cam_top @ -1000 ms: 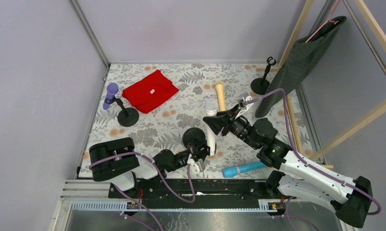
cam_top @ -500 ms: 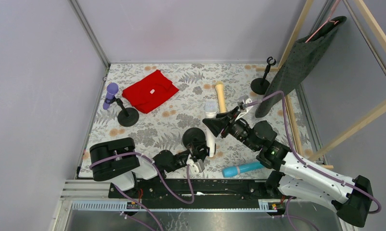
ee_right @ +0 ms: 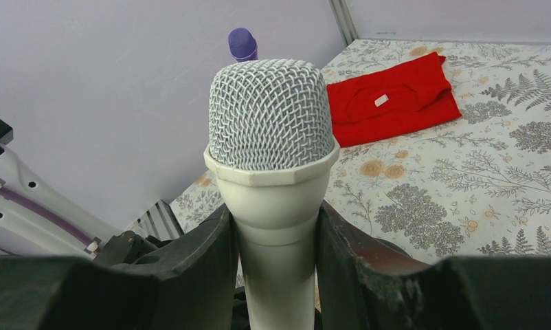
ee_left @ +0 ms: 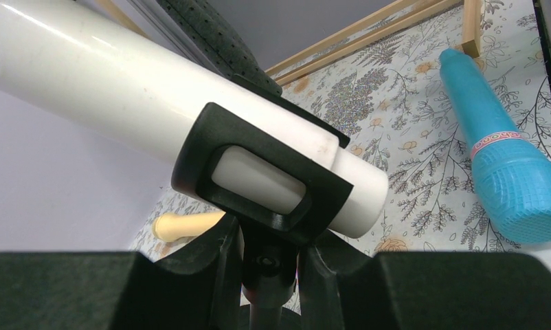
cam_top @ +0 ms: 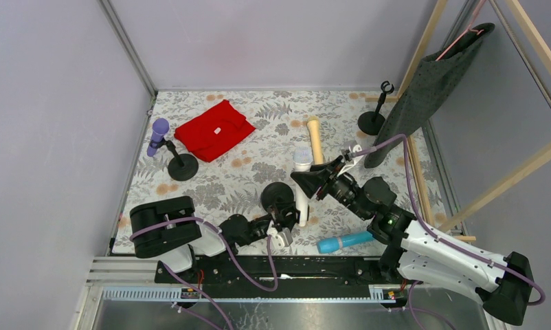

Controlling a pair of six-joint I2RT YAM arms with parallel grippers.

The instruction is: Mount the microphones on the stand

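The right fingers [ee_right: 200,265] pinch the white microphone [ee_right: 271,130] below its head, its handle sitting in the clip [ee_left: 190,158] of the stand [ee_left: 264,278], whose stem the left fingers [ee_left: 204,271] clamp, so best slide it straight, stand held firm.

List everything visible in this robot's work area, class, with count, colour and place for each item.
microphones: four; purple microphone on the left stand, white microphone in the clip of the centre stand, cream-yellow microphone lying behind it, light blue microphone lying at the near edge
stands: three, black; left, centre, and an empty stand far right
cloth: one, red, folded, far left
garment: one, dark grey, hanging from the wooden frame, right
table cover: one, floral
left claw: black, shut on the centre stand's stem
right claw: black, shut on the white microphone
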